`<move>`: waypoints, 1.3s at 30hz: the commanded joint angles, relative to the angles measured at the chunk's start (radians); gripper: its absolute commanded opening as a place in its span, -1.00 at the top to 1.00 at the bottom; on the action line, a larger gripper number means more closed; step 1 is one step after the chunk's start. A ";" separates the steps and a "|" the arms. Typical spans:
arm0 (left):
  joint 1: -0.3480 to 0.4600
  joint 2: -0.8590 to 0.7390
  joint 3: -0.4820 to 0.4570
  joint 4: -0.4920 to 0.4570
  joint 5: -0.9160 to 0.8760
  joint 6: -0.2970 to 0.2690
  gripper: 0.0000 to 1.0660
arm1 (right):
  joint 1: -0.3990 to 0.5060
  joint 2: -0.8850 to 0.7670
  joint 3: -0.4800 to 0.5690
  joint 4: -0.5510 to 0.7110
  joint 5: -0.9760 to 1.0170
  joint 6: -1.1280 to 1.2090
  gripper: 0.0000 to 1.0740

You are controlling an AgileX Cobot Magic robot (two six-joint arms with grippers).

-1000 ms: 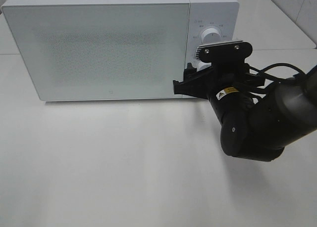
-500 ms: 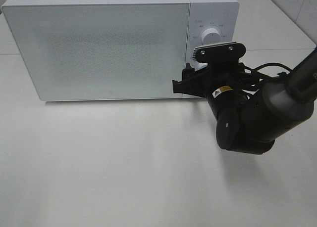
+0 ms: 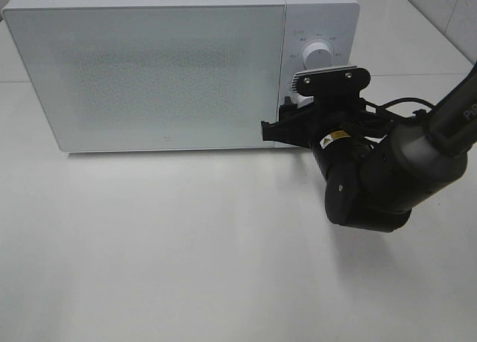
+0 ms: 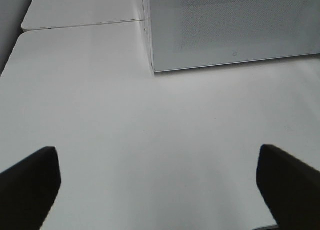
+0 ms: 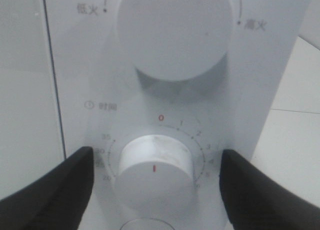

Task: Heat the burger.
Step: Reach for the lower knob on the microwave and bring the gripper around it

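Bright, soft shadows, wrist views slightly blurred

One microwave [image 3: 313,7], and lots of twos.
The microwave has one door [image 3: 149,74] and two round knobs: one timer knob [image 5: 155,177] between the right gripper's [image 5: 156,155] two black fingers [image 5: 55,185], and one power knob [image 5: 175,32] just above that gripper. The left gripper [image 4: 157,151], facing the microwave, has two black fingers [image 4: 30,185] too. One white table [image 3: 186,245] lies under both.
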State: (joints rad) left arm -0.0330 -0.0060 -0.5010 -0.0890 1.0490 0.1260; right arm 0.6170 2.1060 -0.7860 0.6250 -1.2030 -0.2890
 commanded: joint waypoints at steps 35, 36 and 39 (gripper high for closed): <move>0.003 -0.018 0.004 -0.004 -0.009 0.001 -0.87 | -0.009 0.001 -0.016 -0.167 -0.053 0.747 0.99; 0.003 -0.018 0.004 -0.004 -0.009 0.001 -0.87 | -0.009 0.001 -0.016 -0.168 -0.053 0.809 0.99; 0.003 -0.018 0.004 -0.004 -0.009 0.001 -0.87 | -0.009 0.001 -0.016 -0.179 -0.060 1.007 0.99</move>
State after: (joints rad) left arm -0.0330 -0.0060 -0.5010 -0.0890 1.0490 0.1260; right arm 0.6060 2.1080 -0.7780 0.5520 -1.2050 0.5210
